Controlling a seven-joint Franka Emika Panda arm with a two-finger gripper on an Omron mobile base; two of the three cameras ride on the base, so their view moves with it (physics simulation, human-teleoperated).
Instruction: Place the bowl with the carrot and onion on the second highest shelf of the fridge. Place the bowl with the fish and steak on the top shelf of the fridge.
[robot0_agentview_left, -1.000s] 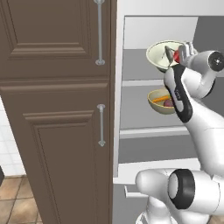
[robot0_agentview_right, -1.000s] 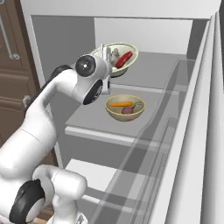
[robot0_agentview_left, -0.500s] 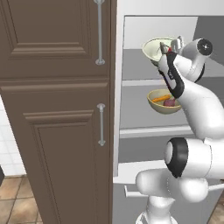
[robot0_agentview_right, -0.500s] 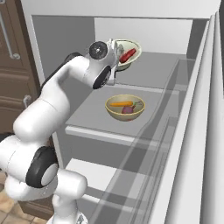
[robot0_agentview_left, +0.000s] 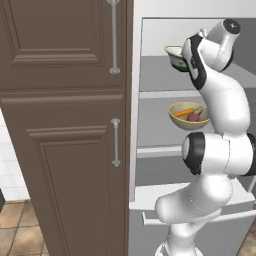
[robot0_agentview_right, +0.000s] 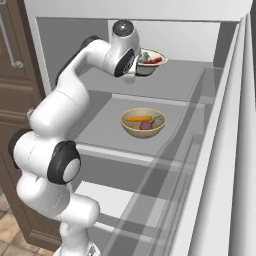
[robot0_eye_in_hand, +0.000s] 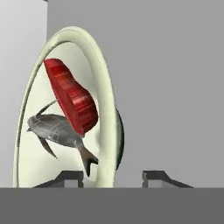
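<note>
Showing the gripper (robot0_eye_in_hand: 113, 176) at lower centre of the hand view, fingers spread either side of the rim of the pale bowl (robot0_eye_in_hand: 98, 78) holding the steak (robot0_eye_in_hand: 72, 96) and fish (robot0_eye_in_hand: 57, 131). In the right base view this bowl (robot0_agentview_right: 150, 62) sits on the top shelf (robot0_agentview_right: 185, 80), upper centre. Below, mid-frame, the second bowl (robot0_agentview_right: 143, 123) with carrot (robot0_agentview_right: 138, 119) and onion (robot0_agentview_right: 147, 125) rests on the second highest shelf (robot0_agentview_right: 107, 122).
</note>
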